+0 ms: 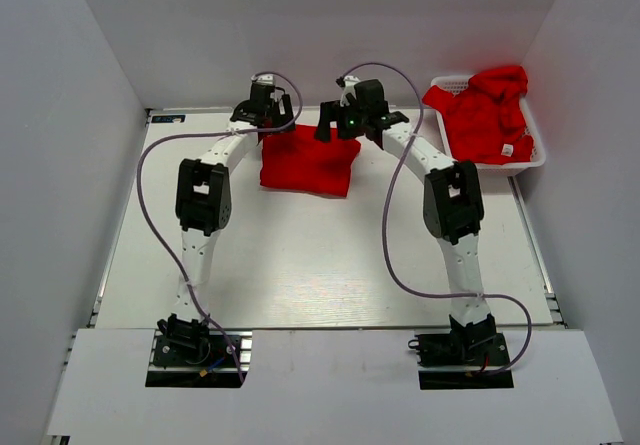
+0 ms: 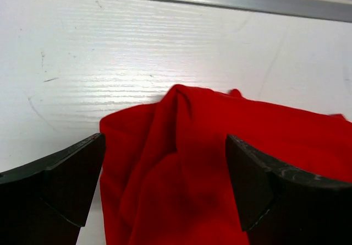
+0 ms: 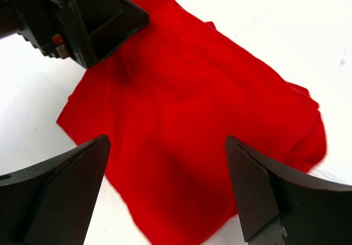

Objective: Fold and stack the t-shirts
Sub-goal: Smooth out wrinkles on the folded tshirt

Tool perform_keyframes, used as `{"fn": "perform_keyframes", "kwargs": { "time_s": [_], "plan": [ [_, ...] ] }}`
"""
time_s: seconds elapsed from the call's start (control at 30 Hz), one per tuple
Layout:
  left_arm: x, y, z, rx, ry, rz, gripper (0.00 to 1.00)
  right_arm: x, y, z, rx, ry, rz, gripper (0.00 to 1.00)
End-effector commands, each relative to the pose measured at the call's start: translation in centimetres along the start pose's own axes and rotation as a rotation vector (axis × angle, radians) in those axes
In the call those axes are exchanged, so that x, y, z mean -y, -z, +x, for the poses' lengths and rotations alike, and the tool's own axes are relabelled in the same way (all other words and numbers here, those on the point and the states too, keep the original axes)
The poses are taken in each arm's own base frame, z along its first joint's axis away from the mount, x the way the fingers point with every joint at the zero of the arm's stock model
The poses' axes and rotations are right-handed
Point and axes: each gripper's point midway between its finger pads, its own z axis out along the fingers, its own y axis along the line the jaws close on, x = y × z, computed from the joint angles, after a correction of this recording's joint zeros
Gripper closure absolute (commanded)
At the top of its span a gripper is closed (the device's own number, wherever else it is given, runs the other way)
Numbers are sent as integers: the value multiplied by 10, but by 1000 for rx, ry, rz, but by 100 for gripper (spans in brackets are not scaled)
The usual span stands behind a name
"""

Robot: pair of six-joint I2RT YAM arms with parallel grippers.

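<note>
White walls box in a white table [image 1: 300, 265], with the arm bases at its near edge. One red t-shirt [image 1: 308, 165] lies far-centre on the table as a folded, roughly rectangular bundle. Its edges are not fully squared, and the left wrist view shows a bunched ridge at the far left corner.

Left gripper [image 1: 268, 105] hangs over that far left corner with its fingers apart. Cloth lies below and between them, and nothing looks pinched. Right gripper [image 1: 352, 120] hangs over the far right edge of the same shirt, fingers also spread wide above the flat red panel, clamped on nothing. I cannot tell whether any fingertip touches the cloth. Both claws bracket the far edge, likely because that edge needs grabbing for another fold or a tidy-up.

White lattice basket [image 1: 452, 84] sits at the far right of the table, well apart from the folded shirt. More red t-shirts [image 1: 485, 115] are heaped in it, one draped over the far rim, with a small white tag [image 1: 507, 150] showing on the near right side.

Judgement: one shirt is mostly folded and the basket pile is not yet folded, so the task is early. The folded shirt probably sits far-centre so the stack starts within reach of both arms. Risk: soft cloth may slide or unfold if only one corner gets lifted.
</note>
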Motion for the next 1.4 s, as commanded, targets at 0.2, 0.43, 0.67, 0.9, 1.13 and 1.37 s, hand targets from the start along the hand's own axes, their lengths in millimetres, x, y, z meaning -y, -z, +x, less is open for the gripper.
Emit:
{"fn": "perform_keyframes", "kwargs": {
  "time_s": [0.2,0.43,0.67,0.9,1.13,1.37],
  "plan": [
    [-29,-28,24,-27,-57,-137,0,19,-41,1,69,-20,-55,10],
    [-56,-43,33,-41,-23,-240,0,48,-61,26,47,-94,-20,10],
    [-34,-40,18,-21,3,-135,0,58,-61,40,11,-169,-30,10],
    [6,16,-78,183,46,24,0,20,-8,-52,178,-16,-81,10],
    [13,64,-99,222,37,69,0,3,35,-52,172,-1,-57,10],
    [0,68,-39,94,-59,41,0,15,71,-21,98,-2,72,10]
  ]
}}
